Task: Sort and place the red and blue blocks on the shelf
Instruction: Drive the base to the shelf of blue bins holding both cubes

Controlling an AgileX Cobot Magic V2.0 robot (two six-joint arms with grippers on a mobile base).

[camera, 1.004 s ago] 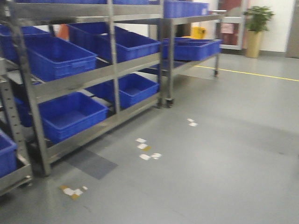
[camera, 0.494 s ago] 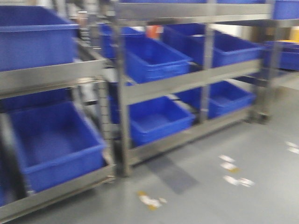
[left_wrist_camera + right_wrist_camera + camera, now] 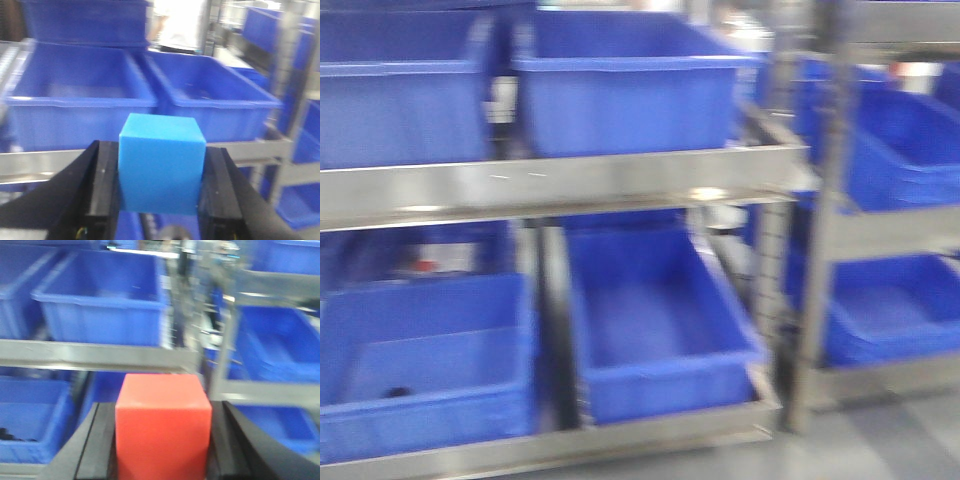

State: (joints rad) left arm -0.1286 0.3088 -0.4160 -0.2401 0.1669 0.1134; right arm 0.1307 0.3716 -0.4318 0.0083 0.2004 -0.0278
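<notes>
The blue block [image 3: 161, 162] sits clamped between the black fingers [image 3: 102, 190] of my left gripper [image 3: 159, 192], which is shut on it. The red block [image 3: 162, 427] is held the same way by my right gripper [image 3: 162, 450], shut on it. Both are carried in the air in front of the shelf [image 3: 550, 185], a steel rack with a brushed front rail and rows of large blue bins. Neither gripper appears in the front view.
Upper blue bins [image 3: 620, 90] and lower blue bins [image 3: 655, 325] fill the rack. A steel upright [image 3: 820, 250] separates it from a second rack with more bins [image 3: 890, 310] to the right. Grey floor [image 3: 910, 440] shows at the lower right.
The front view has swung left and come closer to the rack; the open floor with paper scraps has passed out of view and the bins now fill the frame.
</notes>
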